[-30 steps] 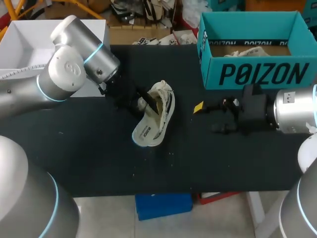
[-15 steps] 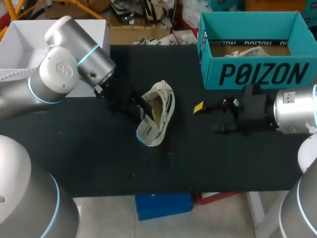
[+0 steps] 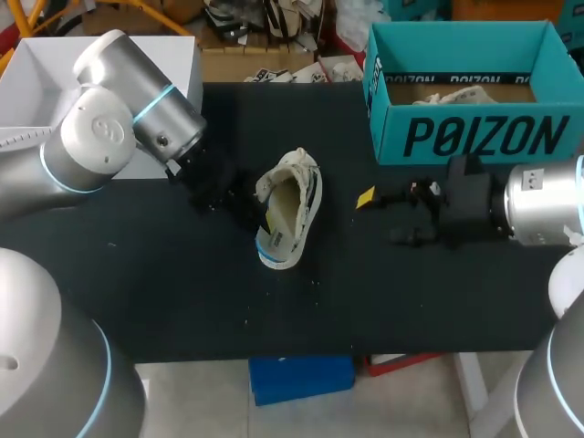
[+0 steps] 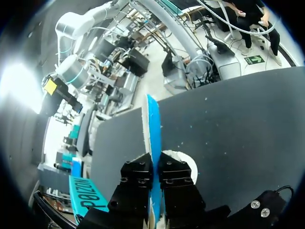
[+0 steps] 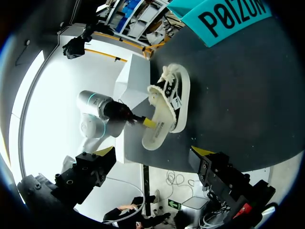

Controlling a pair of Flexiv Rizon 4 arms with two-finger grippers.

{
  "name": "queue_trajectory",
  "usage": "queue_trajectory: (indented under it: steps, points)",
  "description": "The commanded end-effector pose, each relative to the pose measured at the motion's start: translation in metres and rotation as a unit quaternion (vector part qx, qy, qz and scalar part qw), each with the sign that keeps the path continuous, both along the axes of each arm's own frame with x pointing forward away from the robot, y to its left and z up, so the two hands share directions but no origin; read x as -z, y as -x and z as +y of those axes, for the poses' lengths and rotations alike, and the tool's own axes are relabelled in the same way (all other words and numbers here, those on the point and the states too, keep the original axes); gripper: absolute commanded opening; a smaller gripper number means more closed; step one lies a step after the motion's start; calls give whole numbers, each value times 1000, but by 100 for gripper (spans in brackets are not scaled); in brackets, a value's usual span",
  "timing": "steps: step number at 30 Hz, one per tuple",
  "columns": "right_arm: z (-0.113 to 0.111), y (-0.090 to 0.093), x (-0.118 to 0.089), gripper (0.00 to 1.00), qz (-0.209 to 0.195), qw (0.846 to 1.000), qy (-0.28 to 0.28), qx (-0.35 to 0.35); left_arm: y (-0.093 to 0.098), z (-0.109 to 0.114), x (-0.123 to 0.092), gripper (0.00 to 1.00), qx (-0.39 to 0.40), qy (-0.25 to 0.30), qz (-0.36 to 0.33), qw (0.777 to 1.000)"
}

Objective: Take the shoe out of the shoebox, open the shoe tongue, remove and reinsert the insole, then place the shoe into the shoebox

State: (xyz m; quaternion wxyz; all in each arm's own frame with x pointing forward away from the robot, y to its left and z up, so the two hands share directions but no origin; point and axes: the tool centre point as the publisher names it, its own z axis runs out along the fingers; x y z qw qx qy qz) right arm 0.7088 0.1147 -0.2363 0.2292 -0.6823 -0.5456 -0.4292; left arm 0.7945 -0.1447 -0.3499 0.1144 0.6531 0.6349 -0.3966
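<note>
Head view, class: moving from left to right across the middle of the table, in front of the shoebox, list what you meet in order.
left gripper → shoe → right gripper

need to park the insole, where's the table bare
Bare: front strip of table, between shoe and near edge; also behind the shoe, beside the shoebox. Crowded: left end effector on the shoe, right end effector beside it.
</note>
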Motion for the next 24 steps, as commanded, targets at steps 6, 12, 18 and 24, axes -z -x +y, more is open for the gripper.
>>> queue_trajectory:
  steps: [6,12,18,24]
  points:
    - [1,0,0,100,1,1000,1,0,-4,-2,1,0,10,0,2,1000]
    - [1,0,0,100,1,1000,1,0,-14,-1,1,0,3,9,-3,1000]
    - [1,0,0,100,1,1000,1,0,-22,-2,4,0,-11,17,-8,1000]
    - [1,0,0,100,1,1000,1,0,-26,-7,8,0,-17,23,-12,1000]
